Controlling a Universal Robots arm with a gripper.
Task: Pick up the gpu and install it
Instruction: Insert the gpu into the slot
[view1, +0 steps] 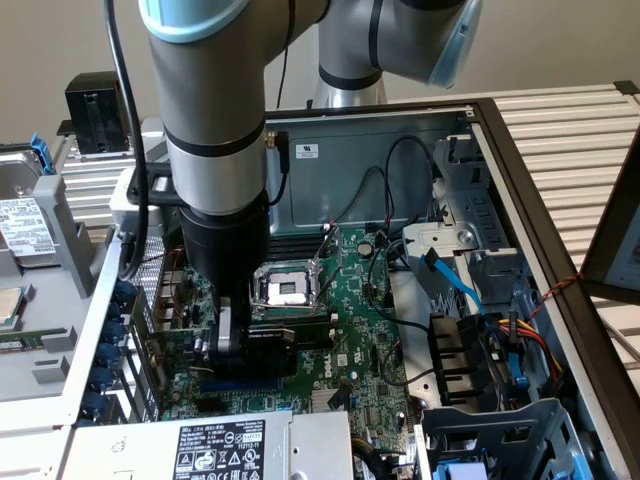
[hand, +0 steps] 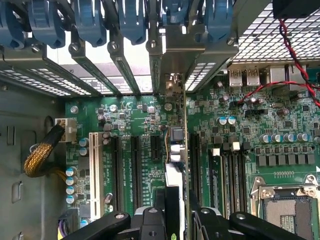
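gpu (hand: 173, 172) | edge-on between jaws | jaws clamped on it | above motherboard (hand: 140, 125) slots

The motherboard (view1: 362, 335) is green, the gpu (view1: 272, 352) black, the latches (hand: 91, 21) blue.

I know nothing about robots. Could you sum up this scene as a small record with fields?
setting: open computer case with a green motherboard inside
gripper: shut on the gpu
gpu position: on edge, low over the motherboard, among the expansion slots
neighbour: CPU socket, just beyond the gpu
seated in slot: cannot tell
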